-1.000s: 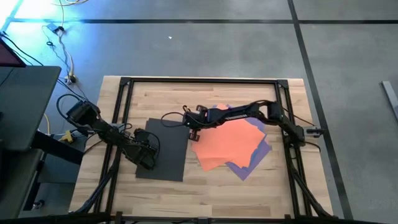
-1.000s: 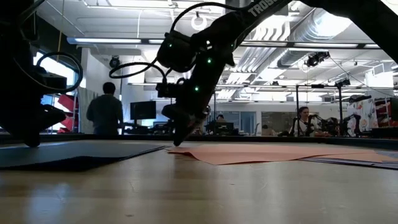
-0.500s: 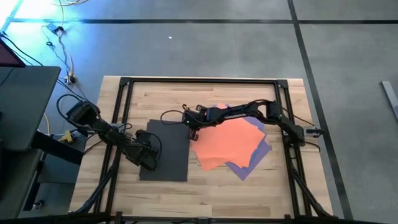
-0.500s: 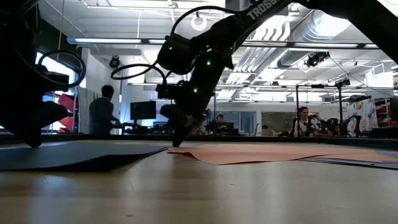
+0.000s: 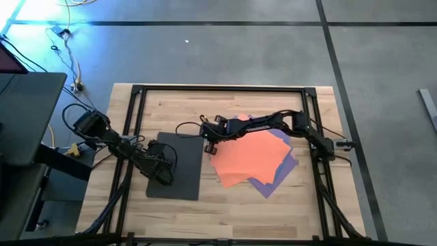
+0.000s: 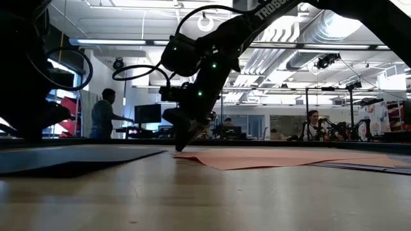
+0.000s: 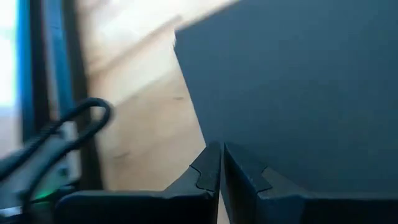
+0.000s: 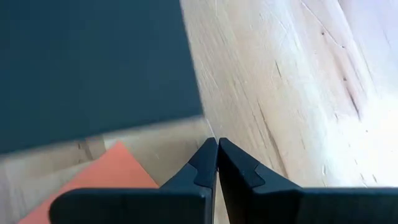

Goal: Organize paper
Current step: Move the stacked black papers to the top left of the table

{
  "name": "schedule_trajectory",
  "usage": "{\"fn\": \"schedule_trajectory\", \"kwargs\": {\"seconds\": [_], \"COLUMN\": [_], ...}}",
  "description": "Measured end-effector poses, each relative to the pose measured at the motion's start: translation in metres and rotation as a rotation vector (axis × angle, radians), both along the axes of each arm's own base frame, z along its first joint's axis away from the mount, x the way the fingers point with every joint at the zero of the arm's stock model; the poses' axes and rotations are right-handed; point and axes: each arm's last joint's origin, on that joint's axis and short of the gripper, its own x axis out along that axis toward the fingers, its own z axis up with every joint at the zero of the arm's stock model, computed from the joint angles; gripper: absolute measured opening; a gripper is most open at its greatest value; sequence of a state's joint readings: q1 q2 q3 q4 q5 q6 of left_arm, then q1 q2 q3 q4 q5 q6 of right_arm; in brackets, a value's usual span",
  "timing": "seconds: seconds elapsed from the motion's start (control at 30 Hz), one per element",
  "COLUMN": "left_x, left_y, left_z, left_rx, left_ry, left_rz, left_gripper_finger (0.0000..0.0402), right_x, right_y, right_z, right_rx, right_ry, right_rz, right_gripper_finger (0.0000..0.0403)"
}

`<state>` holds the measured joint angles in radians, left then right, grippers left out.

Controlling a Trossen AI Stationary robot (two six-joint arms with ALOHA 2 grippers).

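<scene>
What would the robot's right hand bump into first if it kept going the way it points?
Probably the bare wooden table. The right hand is shut and points down at the wood in the gap between the dark grey sheet and the orange sheet. The depth is hard to judge.

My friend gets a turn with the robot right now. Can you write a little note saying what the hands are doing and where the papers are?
Left gripper: fingers shut, just above the left part of the dark grey sheet, which lies alone, left of the others.
Right gripper: fingers shut, tip low by the far-left corner of the orange sheet, close to the grey sheet's far-right corner.
Orange lies on top of a fanned pile; purple sheet edges stick out beneath. Other colours cannot be made out.
Done: nothing is squared up.
Left: bring the grey sheet to the pile and line up all edges.
</scene>
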<state>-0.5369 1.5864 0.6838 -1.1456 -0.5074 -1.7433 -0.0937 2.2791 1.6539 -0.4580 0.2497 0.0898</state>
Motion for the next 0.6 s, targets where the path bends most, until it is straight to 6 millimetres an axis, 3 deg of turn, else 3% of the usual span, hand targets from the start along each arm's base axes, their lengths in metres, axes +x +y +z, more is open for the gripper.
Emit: {"fn": "schedule_trajectory", "kwargs": {"seconds": [0.43,0.6], "left_x": [0.015,0.029], "left_y": [-0.011,-0.031], "left_z": [0.002,0.015], "left_rx": [-0.081,-0.171], "left_ry": [-0.076,-0.111], "left_rz": [-0.073,-0.19], "left_gripper_finger": [0.0,0.0], "right_x": [0.008,0.001], "right_y": [0.005,0.009], "right_z": [-0.008,0.011], "right_rx": [0.024,-0.053], "right_ry": [-0.049,-0.001], "right_rz": [0.072,0.097], "right_gripper_finger": [0.0,0.0]}}
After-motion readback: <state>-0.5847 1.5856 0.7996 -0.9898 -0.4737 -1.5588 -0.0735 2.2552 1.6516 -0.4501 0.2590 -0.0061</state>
